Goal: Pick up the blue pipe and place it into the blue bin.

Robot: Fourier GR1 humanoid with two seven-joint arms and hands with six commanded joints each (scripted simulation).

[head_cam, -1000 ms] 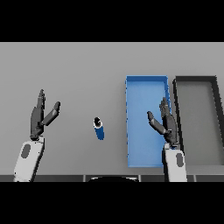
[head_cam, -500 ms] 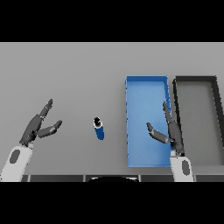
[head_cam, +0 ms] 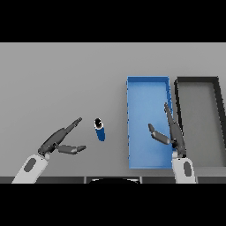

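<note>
Fingers on the left hand (head_cam: 56, 142) were stretched out straight with the thumb spread away below them, holding nothing, tips aimed at the blue pipe (head_cam: 100, 130) from its left side and near it but not touching. The pipe itself was standing on the grey table (head_cam: 62, 79), between that hand and the blue bin (head_cam: 148, 88), dark cap end pointing up.

Right hand (head_cam: 172, 132) was also spread loose, fingers straight, hanging over the right edge of the bin, not doing anything.

My worry: it's a small round thing, so if the fingers come in from the side and nudge it before the thumb closes, it could tip over and roll off toward the bin wall or out of reach. A loose pinch could also let it slip mid-carry.

The blue bin looked empty. The dark bin (head_cam: 198, 81) sat just beside it on the right, also with nothing in it, so a long reach could drop the pipe in the wrong one.
</note>
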